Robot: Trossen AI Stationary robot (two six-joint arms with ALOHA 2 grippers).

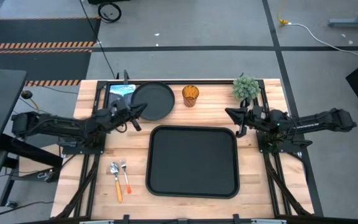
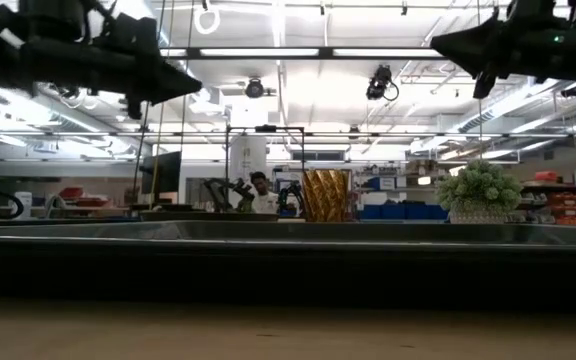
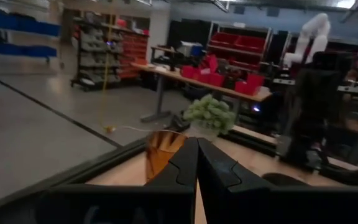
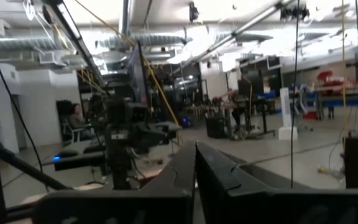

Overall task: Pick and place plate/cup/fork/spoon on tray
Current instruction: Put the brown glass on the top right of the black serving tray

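The black tray point(image 1: 193, 161) lies at the table's middle, near side. The round black plate point(image 1: 154, 99) lies at the far edge, left of the amber cup point(image 1: 190, 95), which stands upright and also shows in the low view point(image 2: 326, 195). The spoon point(image 1: 115, 180) and the fork point(image 1: 125, 176) lie side by side left of the tray. My left gripper point(image 1: 143, 109) is shut and empty, above the plate's near-left rim. My right gripper point(image 1: 229, 112) is shut and empty, above the table right of the cup.
A small potted plant point(image 1: 246, 88) stands at the far right of the table. A flat printed item with a blue-and-white picture point(image 1: 119, 91) lies at the far left beside the plate. Bare wood shows right of the tray.
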